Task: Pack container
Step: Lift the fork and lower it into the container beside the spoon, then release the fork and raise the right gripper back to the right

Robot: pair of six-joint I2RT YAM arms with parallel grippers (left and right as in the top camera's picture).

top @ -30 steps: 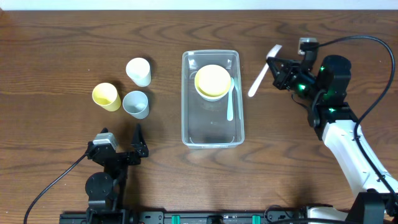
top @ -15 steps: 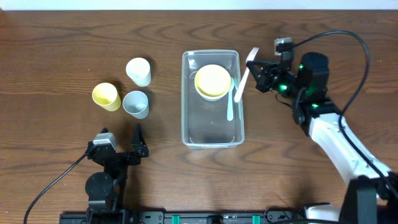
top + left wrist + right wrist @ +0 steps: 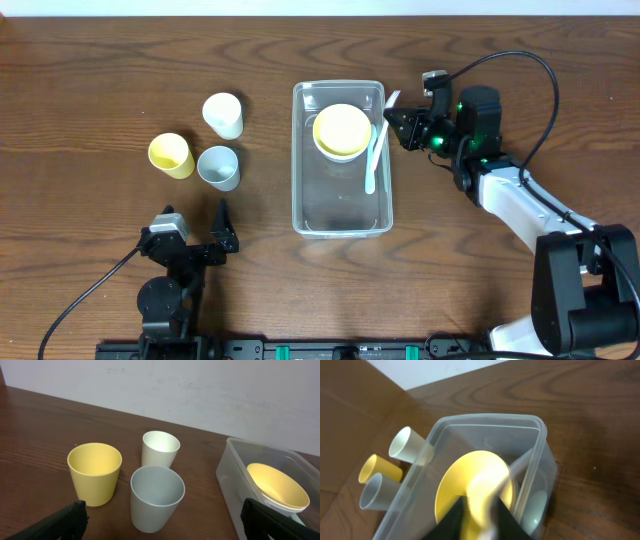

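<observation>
The clear container (image 3: pixel 298 170) stands in the middle of the table. It holds a yellow bowl (image 3: pixel 342 129) stacked on a white one, and a pale blue spoon (image 3: pixel 370 172) along its right wall. My right gripper (image 3: pixel 394 114) is at the container's upper right rim, letting go of a white fork (image 3: pixel 391 99). In the right wrist view the fork (image 3: pixel 489 491) is a blur between the fingers, above the bowl (image 3: pixel 460 485) and the container (image 3: pixel 540 445). My left gripper (image 3: pixel 206 238) is open and empty near the front edge; it also shows in the left wrist view (image 3: pixel 160 532).
Three cups stand left of the container: white (image 3: pixel 223 114), yellow (image 3: pixel 171 155) and pale blue (image 3: pixel 219 167). The left wrist view shows them too, yellow (image 3: pixel 95 473), white (image 3: pixel 160 448) and pale blue (image 3: pixel 157 498), with the container (image 3: pixel 231 477) to the right.
My right gripper has moved left with the fork, from the table right of the container to the container's upper right rim. The left arm has not moved.
</observation>
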